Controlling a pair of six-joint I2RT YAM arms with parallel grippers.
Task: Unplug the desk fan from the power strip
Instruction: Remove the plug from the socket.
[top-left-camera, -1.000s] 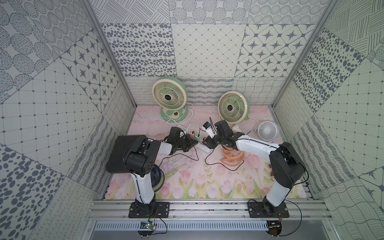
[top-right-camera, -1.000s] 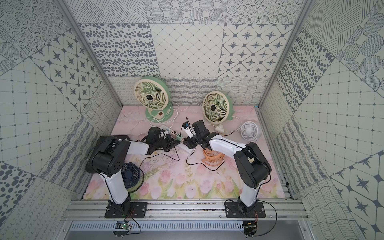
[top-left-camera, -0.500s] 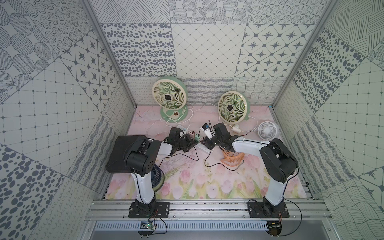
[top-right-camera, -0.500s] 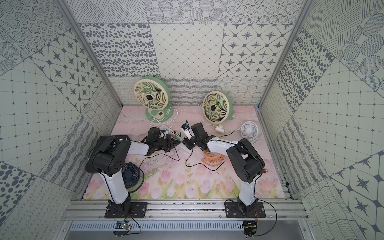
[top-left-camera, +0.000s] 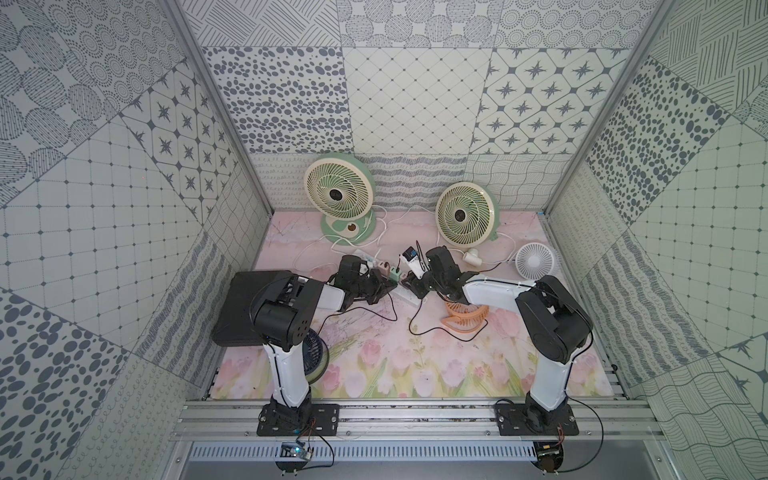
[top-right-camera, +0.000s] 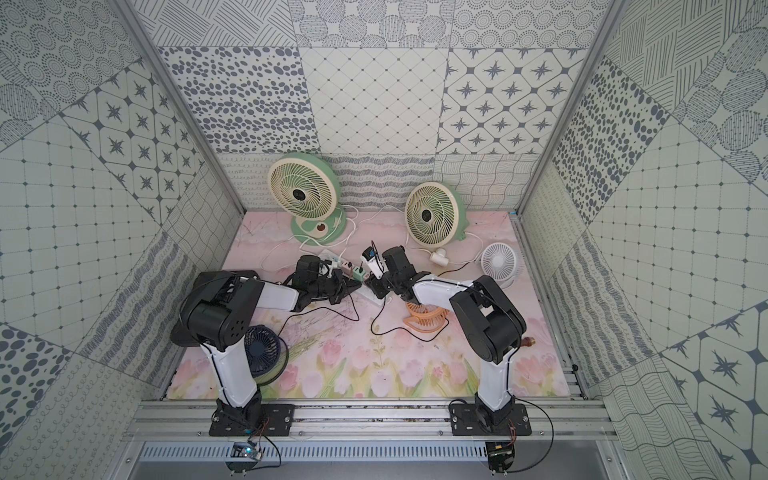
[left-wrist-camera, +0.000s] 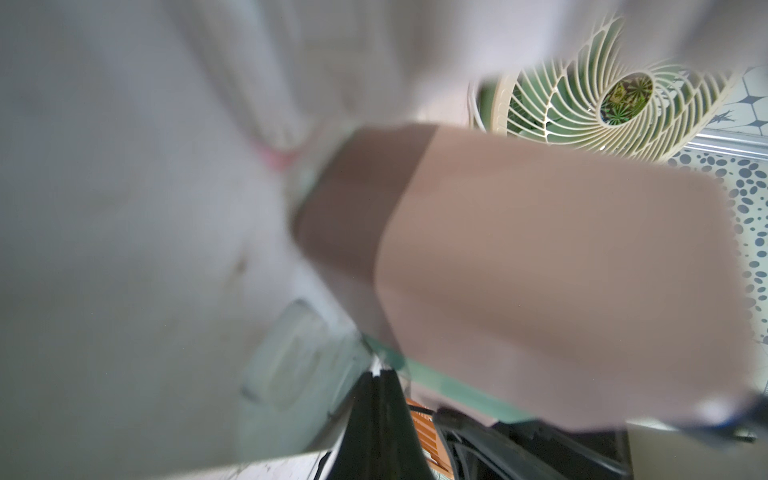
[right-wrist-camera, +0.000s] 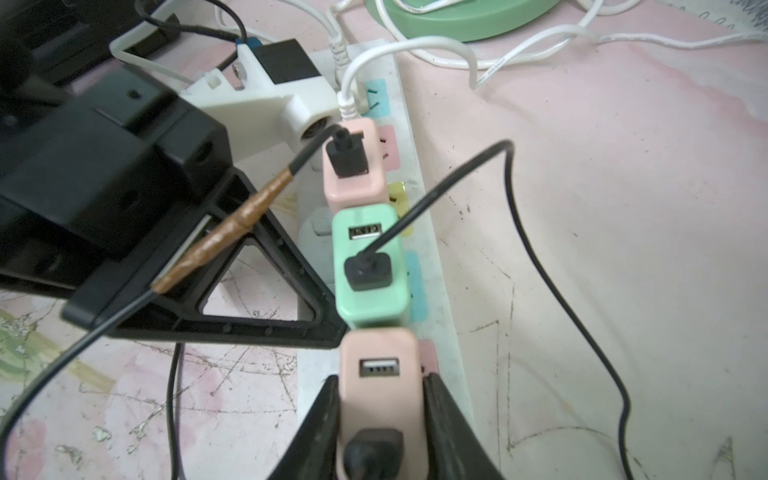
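Note:
The white power strip lies on the pink mat with three USB adapters standing in its pastel sockets. My right gripper is shut on the nearest pink adapter, a finger pressed flat on each side. A black cord leaves that adapter and loops over the mat toward the orange desk fan, which lies flat. My left gripper is shut, its tip resting on the strip beside the green adapter. In both top views the grippers meet over the strip.
Two green fans stand at the back with white cords trailing to the strip. A small white fan sits at the right and a dark blue fan by the left arm's base. A black box lies at the left.
My right gripper's jaws have closed in onto the pink adapter and the right arm's elbow has shifted. The left gripper has stayed shut on the strip.

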